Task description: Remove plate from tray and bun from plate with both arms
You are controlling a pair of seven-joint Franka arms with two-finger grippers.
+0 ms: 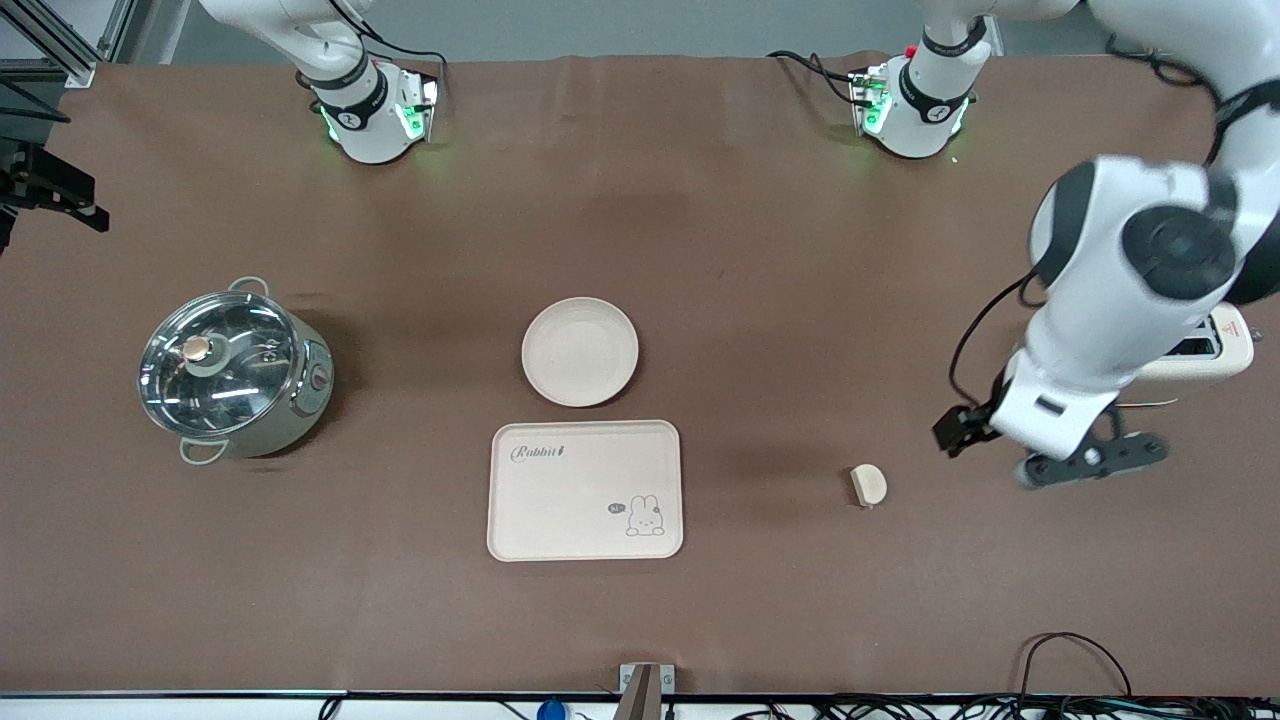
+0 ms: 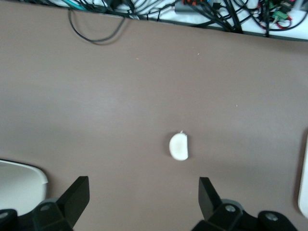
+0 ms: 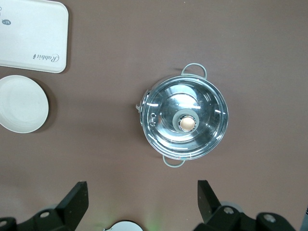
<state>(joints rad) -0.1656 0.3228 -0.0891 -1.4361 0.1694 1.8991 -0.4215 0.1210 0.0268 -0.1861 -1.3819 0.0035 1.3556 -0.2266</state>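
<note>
The bun (image 1: 868,486) lies on the brown table, toward the left arm's end from the tray; it also shows in the left wrist view (image 2: 179,147). The round cream plate (image 1: 580,352) rests empty on the table beside the tray's farther edge, and shows in the right wrist view (image 3: 21,103). My left gripper (image 1: 1092,458) hangs open and empty over bare table between the bun and the toaster (image 2: 143,185). My right gripper (image 3: 142,190) is open and empty, high above the table near its own base, at the left edge of the front view.
A rectangular cream tray with a rabbit drawing (image 1: 585,490) lies nearer the front camera than the plate. A lidded steel pot (image 1: 232,370) stands toward the right arm's end. A white toaster (image 1: 1215,345) stands under the left arm. Cables run along the front edge.
</note>
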